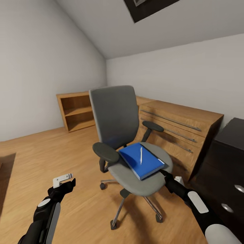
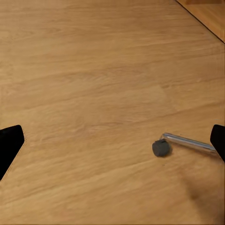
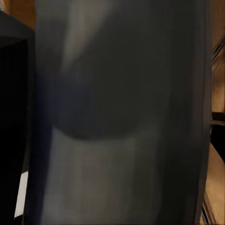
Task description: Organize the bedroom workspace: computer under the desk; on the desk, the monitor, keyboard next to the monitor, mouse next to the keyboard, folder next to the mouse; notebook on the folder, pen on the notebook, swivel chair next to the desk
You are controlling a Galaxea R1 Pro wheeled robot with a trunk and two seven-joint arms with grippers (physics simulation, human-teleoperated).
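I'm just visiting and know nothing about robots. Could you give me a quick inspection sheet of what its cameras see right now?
Surface: light wood floor; a corner of the black desk with round knobs at right.
Job's things: the swivel chair stands on the floor; the blue folder lies on its seat, the pen on top of the folder.
Clutter: nothing seen.
Grippers: left gripper hangs over the floor, open and empty; right gripper reaches in at the right front edge of the seat, state cannot be told.
Cables: nothing seen.
Surroundings: light-wood shelves and drawer chest along pale grey walls, under a sloped ceiling.
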